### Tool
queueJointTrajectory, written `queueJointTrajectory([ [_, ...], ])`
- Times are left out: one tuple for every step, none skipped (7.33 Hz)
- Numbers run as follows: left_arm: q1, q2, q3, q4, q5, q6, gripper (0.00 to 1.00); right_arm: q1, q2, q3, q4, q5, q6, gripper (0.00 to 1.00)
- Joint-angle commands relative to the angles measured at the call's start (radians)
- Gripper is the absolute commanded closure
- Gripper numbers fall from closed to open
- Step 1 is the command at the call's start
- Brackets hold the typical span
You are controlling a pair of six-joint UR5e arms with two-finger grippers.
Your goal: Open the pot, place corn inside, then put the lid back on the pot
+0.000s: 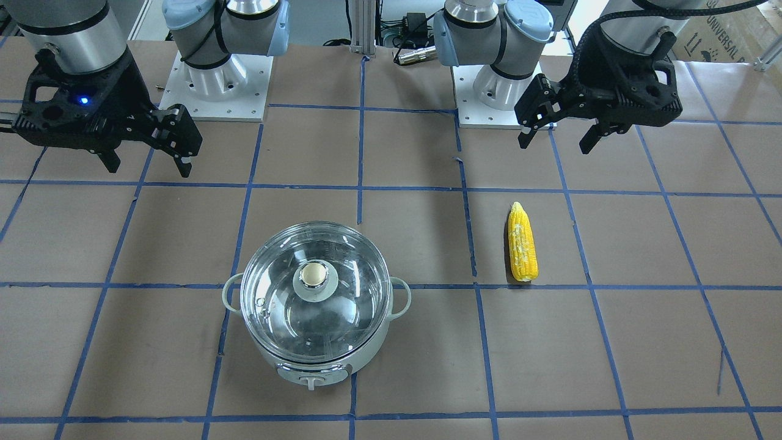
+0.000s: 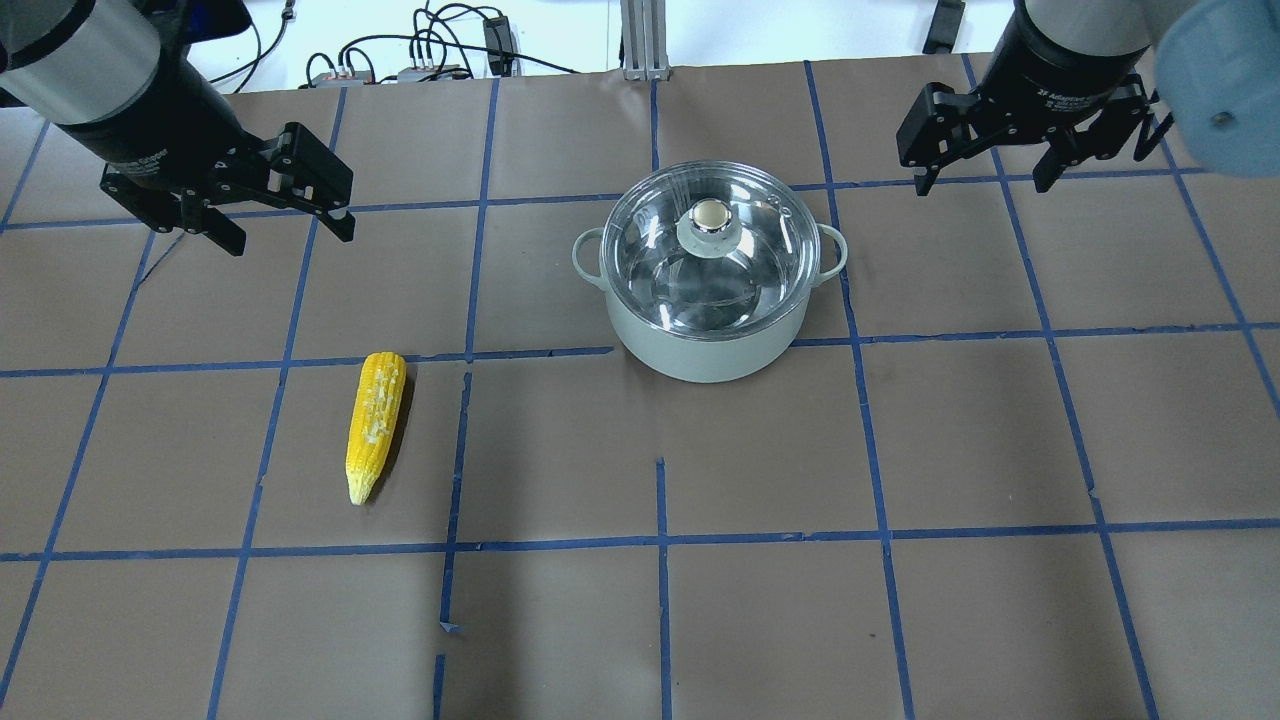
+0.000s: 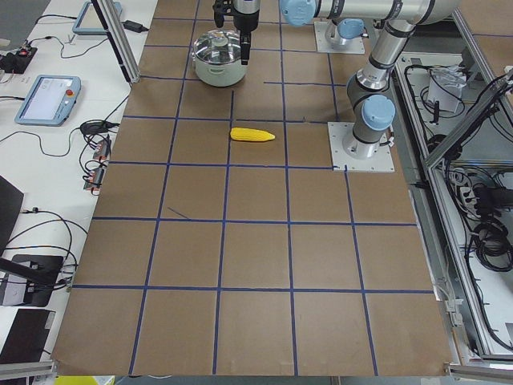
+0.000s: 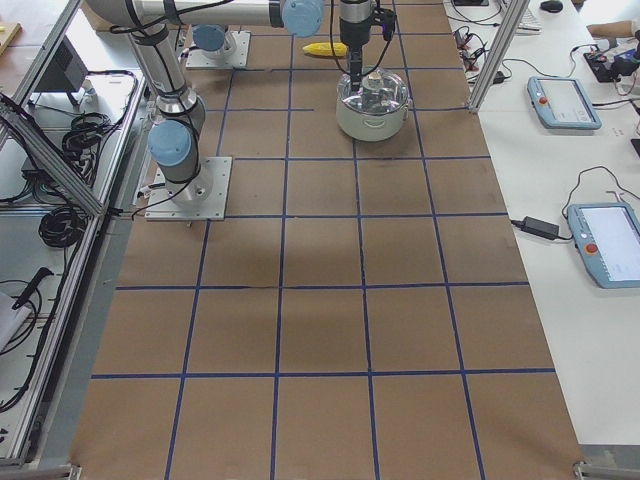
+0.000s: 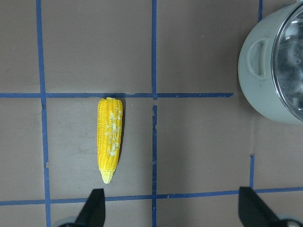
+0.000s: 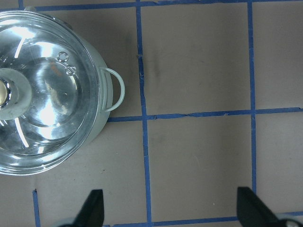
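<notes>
Left gripper [image 2: 290,238] and right gripper [image 2: 980,187]: black jaws spread wide, empty. Domed glass lid [image 2: 745,275] seated on round mint pot [image 2: 700,358], toward operators' edge. Tapered, knobbly corn [image 2: 375,425] lies toward left end.

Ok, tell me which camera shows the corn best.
The left wrist-mounted view: the corn is largest there, whole, with its kernels and pale patch distinct. The overhead and front-facing views show it whole but smaller, both side views show it tiny, and the right wrist view misses it.
</notes>
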Motion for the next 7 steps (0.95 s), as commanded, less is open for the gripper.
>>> queueJointTrajectory([
  [0.000, 0.005, -0.008, 0.006, 0.006, 0.014, 0.00, 0.001, -0.003, 0.005, -0.001, 0.000, 0.000, 0.00],
  [0.002, 0.018, -0.022, 0.011, 0.009, 0.024, 0.00, 0.001, -0.001, 0.007, -0.001, 0.001, 0.000, 0.00],
  [0.012, 0.018, -0.025, 0.011, 0.012, 0.024, 0.00, 0.002, 0.005, 0.005, -0.007, 0.007, 0.003, 0.01],
  [0.014, 0.002, -0.027, 0.015, 0.010, 0.024, 0.00, 0.007, 0.035, 0.002, -0.019, 0.015, 0.004, 0.01],
  [0.014, -0.023, -0.039, 0.020, 0.010, 0.018, 0.00, 0.016, 0.049, 0.002, -0.048, 0.015, 0.000, 0.01],
  [0.014, -0.039, -0.076, 0.082, 0.012, 0.024, 0.00, 0.051, 0.072, 0.002, -0.087, 0.016, 0.000, 0.01],
  [0.014, -0.041, -0.137, 0.165, 0.012, 0.024, 0.02, 0.091, 0.127, -0.004, -0.126, 0.013, 0.001, 0.01],
])
